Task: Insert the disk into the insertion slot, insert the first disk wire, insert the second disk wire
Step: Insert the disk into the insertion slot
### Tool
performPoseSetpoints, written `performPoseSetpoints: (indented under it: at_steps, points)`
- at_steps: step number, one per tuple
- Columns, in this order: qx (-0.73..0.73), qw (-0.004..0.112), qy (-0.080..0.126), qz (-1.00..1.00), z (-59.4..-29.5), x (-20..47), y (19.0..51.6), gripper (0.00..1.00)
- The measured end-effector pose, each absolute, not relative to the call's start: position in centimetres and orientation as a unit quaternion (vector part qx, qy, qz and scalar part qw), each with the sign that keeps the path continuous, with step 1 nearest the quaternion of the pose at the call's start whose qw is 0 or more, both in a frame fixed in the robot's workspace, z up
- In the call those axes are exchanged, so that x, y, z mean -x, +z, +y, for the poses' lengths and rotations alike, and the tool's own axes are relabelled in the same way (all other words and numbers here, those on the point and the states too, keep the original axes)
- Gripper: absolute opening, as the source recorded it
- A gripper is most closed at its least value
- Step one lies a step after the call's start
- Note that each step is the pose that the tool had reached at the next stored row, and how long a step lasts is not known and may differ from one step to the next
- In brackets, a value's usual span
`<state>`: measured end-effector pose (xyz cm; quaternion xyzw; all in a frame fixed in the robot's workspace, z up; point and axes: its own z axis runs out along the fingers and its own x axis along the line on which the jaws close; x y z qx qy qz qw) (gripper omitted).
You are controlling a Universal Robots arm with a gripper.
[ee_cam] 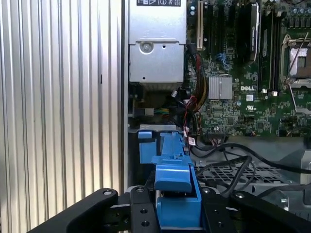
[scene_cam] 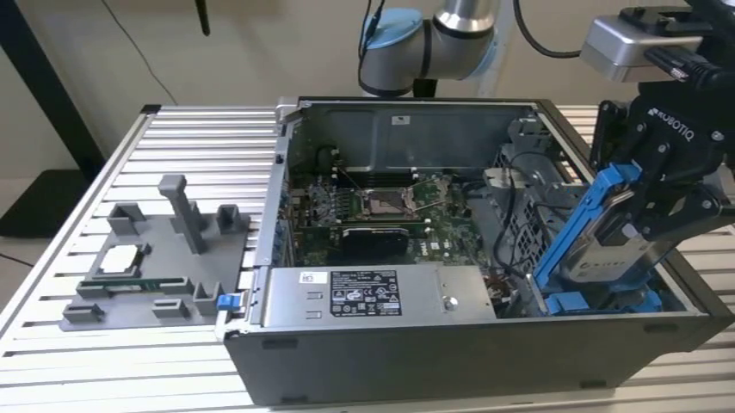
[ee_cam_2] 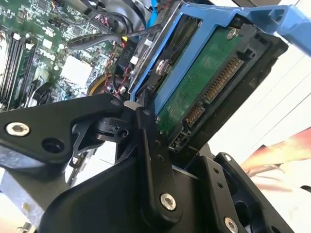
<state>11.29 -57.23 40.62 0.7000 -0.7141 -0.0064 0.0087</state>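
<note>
Disk | clamped between fingers (tilted) | above insertion slot

Blue-framed silver disk, black hand, green motherboard, ribbed silver table.

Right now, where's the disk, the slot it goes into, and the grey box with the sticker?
the disk (scene_cam: 610, 256), exterior view, silver face.
the insertion slot (scene_cam: 571, 303), exterior view, blue latch tab.
the power-supply box (scene_cam: 460, 298), exterior view, labelled top.

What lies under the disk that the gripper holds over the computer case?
Under the tilted disk, clamped by the gripper, the slot with its blue tabs shows inside the case. The slot's floor beneath the disk's lower end is covered.
</note>
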Motion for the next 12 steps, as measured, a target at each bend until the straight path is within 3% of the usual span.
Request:
performPoseSetpoints:
  at_steps: [12]
  points:
    - [-0.700,0.009,-0.007,-0.714,-57.2,-11.3,39.3,0.00]
